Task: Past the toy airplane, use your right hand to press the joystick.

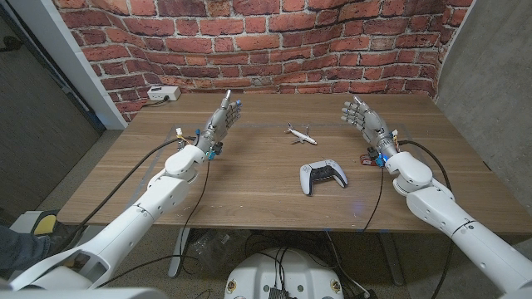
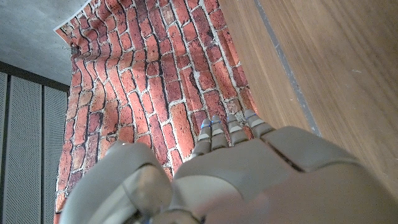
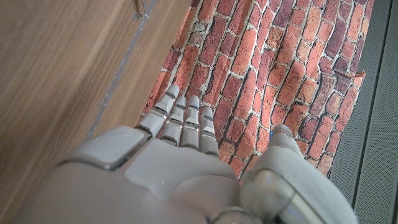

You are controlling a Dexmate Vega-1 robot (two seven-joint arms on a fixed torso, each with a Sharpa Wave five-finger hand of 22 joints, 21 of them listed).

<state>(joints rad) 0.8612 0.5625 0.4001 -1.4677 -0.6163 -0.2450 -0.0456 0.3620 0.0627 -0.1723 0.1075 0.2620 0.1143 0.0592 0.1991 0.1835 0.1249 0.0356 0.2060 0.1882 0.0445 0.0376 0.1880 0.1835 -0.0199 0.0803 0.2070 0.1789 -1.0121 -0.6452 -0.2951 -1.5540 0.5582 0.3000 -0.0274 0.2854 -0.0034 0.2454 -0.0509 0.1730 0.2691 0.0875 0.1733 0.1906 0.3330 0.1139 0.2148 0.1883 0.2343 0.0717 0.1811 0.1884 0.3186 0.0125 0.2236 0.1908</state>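
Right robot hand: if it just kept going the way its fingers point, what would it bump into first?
Probably the brick wall. The right robot hand points past the table's far edge, nothing between, though depth is unclear.

The table (image 1: 249, 178) is warm brown wood with a streaky grain. Behind it the wall (image 1: 274, 37) shows red and dark-red bricks with pale mortar lines. The toy airplane (image 1: 300, 134) is white with small dark markings. The game controller (image 1: 322, 176) is white with black grips and sticks. Both the left hand (image 1: 223, 119) and the right hand (image 1: 363, 117) are pale grey, on glossy white arms with black cables. A white box (image 1: 163, 94) sits at the table's far corner.
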